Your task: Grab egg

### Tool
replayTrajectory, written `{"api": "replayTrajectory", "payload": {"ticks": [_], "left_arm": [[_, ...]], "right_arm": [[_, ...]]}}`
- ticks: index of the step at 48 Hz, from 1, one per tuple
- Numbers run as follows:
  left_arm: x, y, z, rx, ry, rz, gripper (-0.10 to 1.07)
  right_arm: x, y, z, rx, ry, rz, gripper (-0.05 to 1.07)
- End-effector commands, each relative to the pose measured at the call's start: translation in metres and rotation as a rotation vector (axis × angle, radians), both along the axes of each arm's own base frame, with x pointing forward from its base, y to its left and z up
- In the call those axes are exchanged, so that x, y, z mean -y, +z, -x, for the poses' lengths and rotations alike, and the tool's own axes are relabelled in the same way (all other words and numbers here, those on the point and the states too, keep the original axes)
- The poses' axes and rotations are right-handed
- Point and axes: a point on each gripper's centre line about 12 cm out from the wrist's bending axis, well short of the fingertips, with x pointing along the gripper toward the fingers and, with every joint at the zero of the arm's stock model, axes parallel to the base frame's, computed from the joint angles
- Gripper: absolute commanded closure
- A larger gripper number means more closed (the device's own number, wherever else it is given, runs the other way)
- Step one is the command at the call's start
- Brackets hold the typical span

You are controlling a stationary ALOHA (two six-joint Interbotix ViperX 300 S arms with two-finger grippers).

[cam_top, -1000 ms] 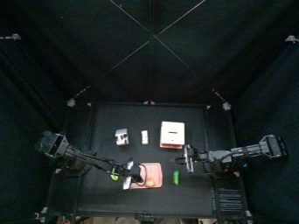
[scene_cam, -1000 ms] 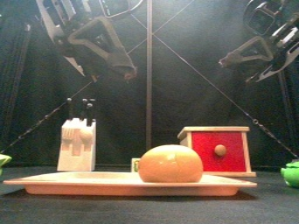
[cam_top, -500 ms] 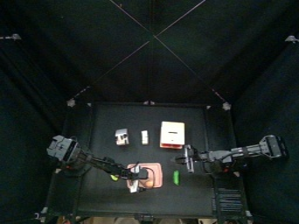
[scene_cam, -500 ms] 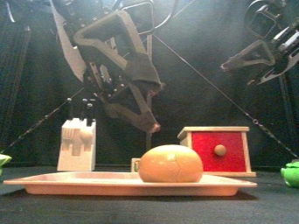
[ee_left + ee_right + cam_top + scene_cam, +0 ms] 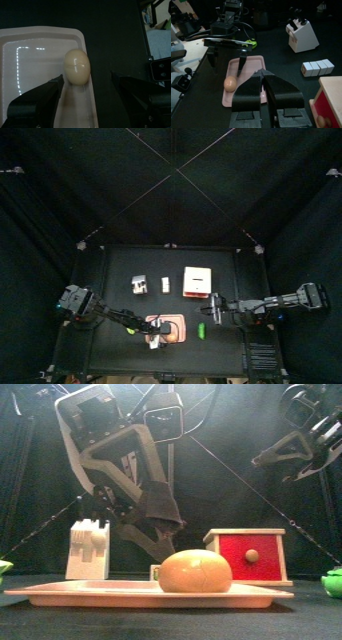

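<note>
Approach step of the egg grasp, contact not yet made. The egg (image 5: 77, 66), a pale yellowish-orange ovoid, lies on the pink tray (image 5: 27, 45) near the tray's right edge in the left wrist view; in the front view the egg (image 5: 195, 571) sits on the tray (image 5: 80, 593) at lower centre of the frame, and in the top view the tray (image 5: 167, 325) appears low on the black worktop (image 5: 227, 268). The left gripper (image 5: 85, 95) hangs over the tray with its fingers (image 5: 40, 97) spread to their widest, one on each side of the egg, holding nothing; a clear gap shows only between the egg and the right finger in the left wrist view, the left fingertip being almost at the egg's edge. In the front view the left gripper (image 5: 150, 512) fills the upper left and centre, its tips just above and behind the egg. The right gripper (image 5: 264, 90) rests apart at the right of the scene, its fingers drawn close together on nothing, looking across at the tray (image 5: 254, 62) and the egg (image 5: 230, 83). A red box (image 5: 249, 555) and a white block (image 5: 88, 550) stand behind the tray and take no part. The next move probably calls for a short further descent until the fingers bracket the egg's widest part, followed by a gentle, centred closure. The egg's smooth, rounded surface would likely let it roll or squirt sideways if the closure came off-centre or too high.
</note>
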Motion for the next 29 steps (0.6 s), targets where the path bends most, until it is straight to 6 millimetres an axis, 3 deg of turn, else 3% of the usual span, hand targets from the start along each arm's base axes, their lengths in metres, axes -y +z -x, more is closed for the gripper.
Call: {"api": "replayTrajectory", "payload": {"ticks": [1,29], "left_arm": [[0.000,0.011,-0.011,0.037,0.008,0.010,-0.05],[-0.012,-0.002,-0.024,-0.047,0.030,0.008,-0.05]], "right_arm": [[0.001,0.005,-0.002,0.021,-0.003,-0.001,1.02],[0.004,0.004,-0.003,0.015,-0.018,-0.002,1.02]]}}
